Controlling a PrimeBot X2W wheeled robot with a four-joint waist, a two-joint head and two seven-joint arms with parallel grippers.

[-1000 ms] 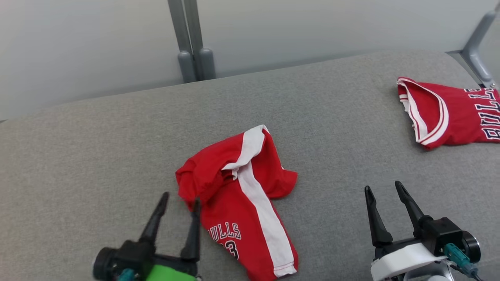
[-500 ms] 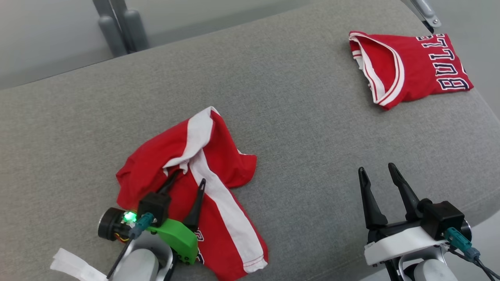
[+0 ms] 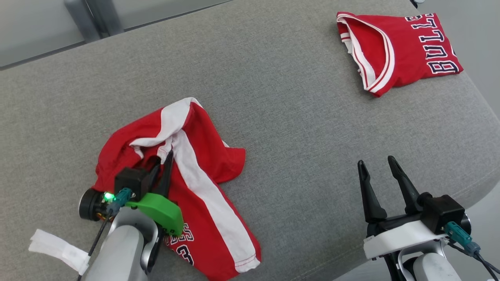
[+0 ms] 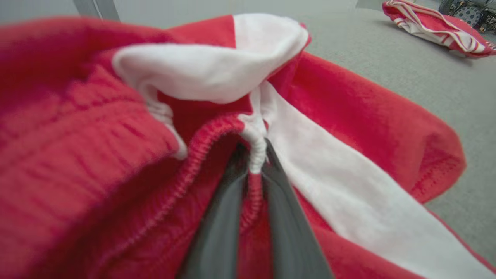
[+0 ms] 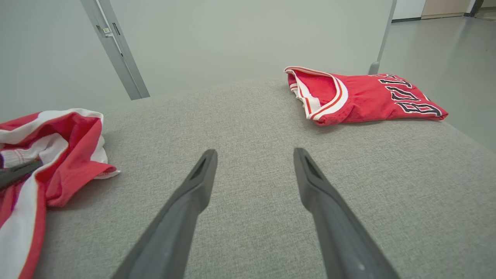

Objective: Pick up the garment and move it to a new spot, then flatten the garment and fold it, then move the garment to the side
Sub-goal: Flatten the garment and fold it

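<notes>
The garment is a pair of crumpled red shorts with a white side stripe, lying at the front left of the grey cushion. My left gripper rests on its bunched upper part. In the left wrist view the garment is seen close up, and the left gripper is shut on the elastic waistband where red meets white. My right gripper hovers open over bare cushion to the right, well apart from the shorts. The right wrist view has the right gripper with nothing between its fingers and the garment at the left edge.
A folded red jersey with dark lettering lies at the cushion's far right corner, also seen as the jersey. The cushion's edge curves down at the right and front. A grey metal post stands behind the cushion.
The head camera has tilted down and shifted. My left gripper has gone forward onto the shorts and closed on the waistband. The right gripper stays open.
</notes>
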